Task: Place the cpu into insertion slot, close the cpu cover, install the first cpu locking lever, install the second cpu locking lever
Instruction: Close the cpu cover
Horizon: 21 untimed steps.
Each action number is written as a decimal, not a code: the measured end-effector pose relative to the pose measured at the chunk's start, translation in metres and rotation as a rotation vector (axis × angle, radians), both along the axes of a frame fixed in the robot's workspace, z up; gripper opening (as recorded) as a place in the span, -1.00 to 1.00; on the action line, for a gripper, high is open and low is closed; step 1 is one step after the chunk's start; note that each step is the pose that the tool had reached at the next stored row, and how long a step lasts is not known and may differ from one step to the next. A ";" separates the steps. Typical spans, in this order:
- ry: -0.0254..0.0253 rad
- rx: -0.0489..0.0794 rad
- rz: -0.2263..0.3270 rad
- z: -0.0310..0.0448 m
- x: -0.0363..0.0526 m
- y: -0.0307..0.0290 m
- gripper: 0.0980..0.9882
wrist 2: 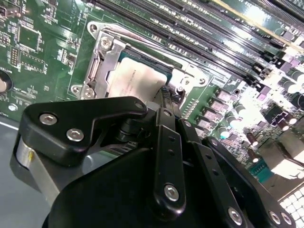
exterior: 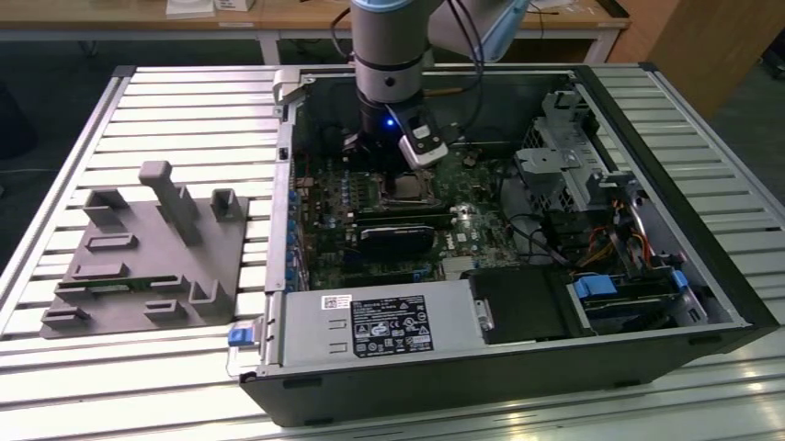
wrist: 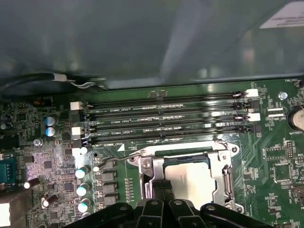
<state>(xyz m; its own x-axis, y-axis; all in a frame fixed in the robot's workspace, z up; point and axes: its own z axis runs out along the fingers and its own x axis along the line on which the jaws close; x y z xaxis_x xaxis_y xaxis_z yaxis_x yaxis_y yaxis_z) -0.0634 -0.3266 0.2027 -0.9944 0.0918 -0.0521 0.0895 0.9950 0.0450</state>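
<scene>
My black linkage gripper (wrist 2: pixel 167 92) has its fingers (wrist: pixel 156 190) drawn together with nothing between them. The tips sit at the socket's edge, on the side facing the row of capacitors. Just beyond the tips lies the small square silver-grey cpu (wrist: pixel 190 178), flat in the black-rimmed square insertion slot (wrist: pixel 185 159). The shiny silver metal cpu cover (wrist: pixel 223 166) frames it and seems to be down. Whether the tips touch metal, I cannot tell. Farther out, the grey power supply box (exterior: pixel 294 322) carries a black printed label (exterior: pixel 390 326) and a white sticker (exterior: pixel 337 301); I leave the print unread.
</scene>
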 end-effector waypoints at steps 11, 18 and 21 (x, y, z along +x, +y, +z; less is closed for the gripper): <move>-0.0045 0.003 0.029 -0.0029 -0.0048 -0.0001 -0.98; -0.0045 0.003 0.029 -0.0043 -0.0048 -0.0001 -0.98; -0.0046 0.003 0.029 -0.0045 -0.0048 -0.0001 -0.98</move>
<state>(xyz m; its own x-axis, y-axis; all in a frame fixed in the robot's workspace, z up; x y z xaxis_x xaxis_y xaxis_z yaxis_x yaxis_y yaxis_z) -0.0682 -0.3266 0.1983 -0.9964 0.0634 -0.0564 0.0607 0.9970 0.0484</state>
